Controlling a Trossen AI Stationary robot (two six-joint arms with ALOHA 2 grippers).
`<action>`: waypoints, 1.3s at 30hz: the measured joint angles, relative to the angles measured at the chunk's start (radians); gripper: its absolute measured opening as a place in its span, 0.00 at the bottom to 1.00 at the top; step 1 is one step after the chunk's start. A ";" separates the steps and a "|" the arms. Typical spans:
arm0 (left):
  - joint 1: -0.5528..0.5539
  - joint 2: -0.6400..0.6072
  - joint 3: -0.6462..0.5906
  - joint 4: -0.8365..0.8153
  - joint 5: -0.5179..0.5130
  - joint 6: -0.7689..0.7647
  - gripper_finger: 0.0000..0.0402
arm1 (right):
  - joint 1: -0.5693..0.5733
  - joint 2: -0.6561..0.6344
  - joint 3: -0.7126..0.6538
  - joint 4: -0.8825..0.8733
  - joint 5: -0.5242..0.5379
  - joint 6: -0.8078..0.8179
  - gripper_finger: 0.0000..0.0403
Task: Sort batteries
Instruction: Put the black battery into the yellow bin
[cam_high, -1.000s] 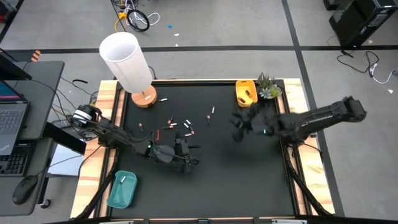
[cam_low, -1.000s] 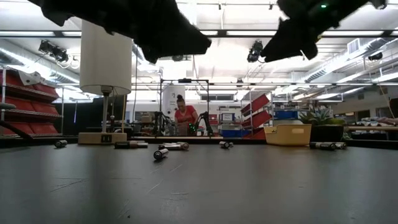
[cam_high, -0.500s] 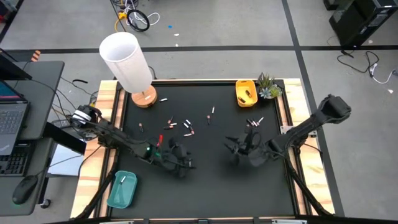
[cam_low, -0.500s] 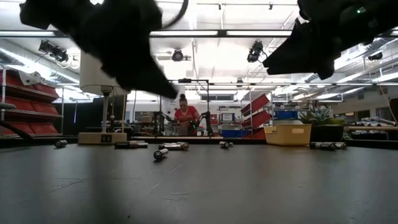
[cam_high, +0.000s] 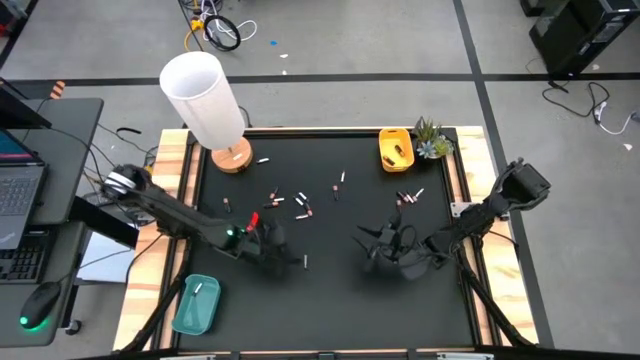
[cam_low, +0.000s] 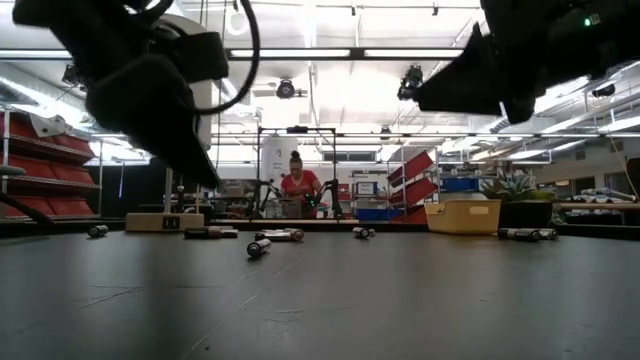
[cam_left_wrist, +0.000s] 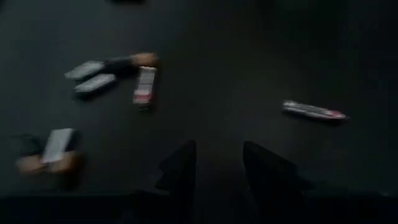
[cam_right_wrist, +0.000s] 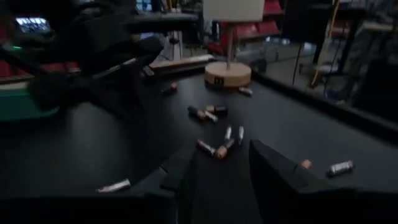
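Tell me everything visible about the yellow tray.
The yellow tray is a small, glossy, plastic-looking bin with rounded corners. It sits flat on the black table at its far edge, toward the right arm's side, right beside a small potted plant. The high view shows one or two small dark items inside, likely batteries, too small to make out. In the low view it shows as a pale yellow box with slightly flared walls. Neither claw is near it.

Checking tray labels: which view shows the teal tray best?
The high view: the teal tray shows whole, one white battery inside. Right wrist catches only a teal edge; low and left wrist views miss it.
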 joint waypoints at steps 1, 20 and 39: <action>0.006 -0.035 0.002 -0.041 -0.003 0.000 0.37 | 0.000 -0.001 0.000 0.022 0.002 -0.033 0.33; 0.196 -0.079 0.003 -0.163 -0.027 0.200 0.32 | -0.009 -0.017 0.001 0.099 -0.033 -0.159 0.22; 0.442 -0.085 -0.154 -0.032 0.198 0.420 0.28 | 0.029 -0.017 0.001 0.104 -0.010 -0.226 0.15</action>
